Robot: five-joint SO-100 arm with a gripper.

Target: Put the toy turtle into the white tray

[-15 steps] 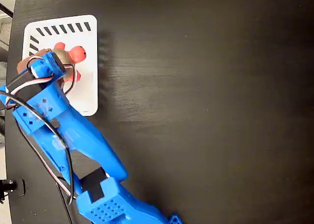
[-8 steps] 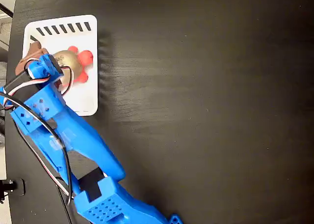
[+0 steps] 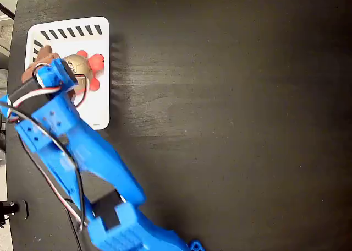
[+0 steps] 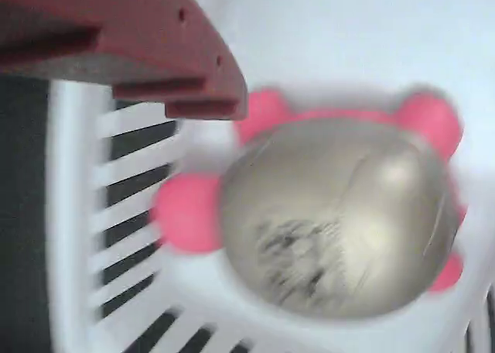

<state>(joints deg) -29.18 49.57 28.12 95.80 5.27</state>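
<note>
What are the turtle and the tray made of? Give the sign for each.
Turtle: likely hard plastic. The domed shell has a shiny gold-bronze, metallic-looking coat with bright highlights; the pink feet look matte, though the wrist view is blurred. Tray: probably moulded white plastic, smooth, with rounded corners and clean-cut dark slots along two edges.

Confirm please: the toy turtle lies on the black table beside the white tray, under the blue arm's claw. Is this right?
Not quite. The toy turtle lies inside the white tray, not on the black table beside it. The wrist view shows its shell and pink feet on the white surface next to the slots. It does sit under the blue arm's claw.
</note>
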